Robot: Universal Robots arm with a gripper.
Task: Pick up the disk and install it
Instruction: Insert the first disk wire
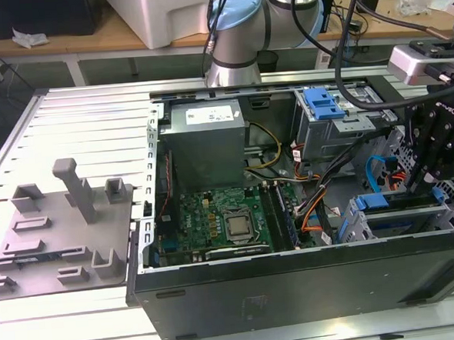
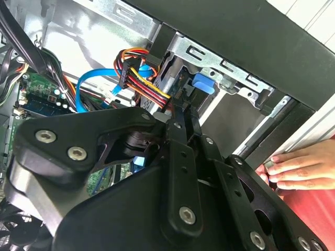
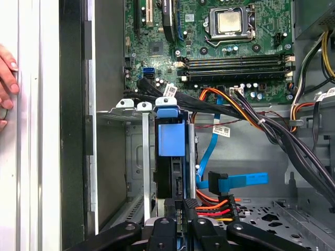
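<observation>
Disk (image 3: 170,157) is sitting upright in the drive cage (image 3: 136,157) of the open computer case (image 1: 295,281), at the exterior view's right. Gripper (image 3: 183,206) is hovering just beside its edge; fingers are nearly closed. Hand (image 2: 303,167) is resting on the table beside the case.

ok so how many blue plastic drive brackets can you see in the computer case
2: one blue bracket on the upper drive cage, another in the lower cage by the gripper. Others may be hidden.
</observation>
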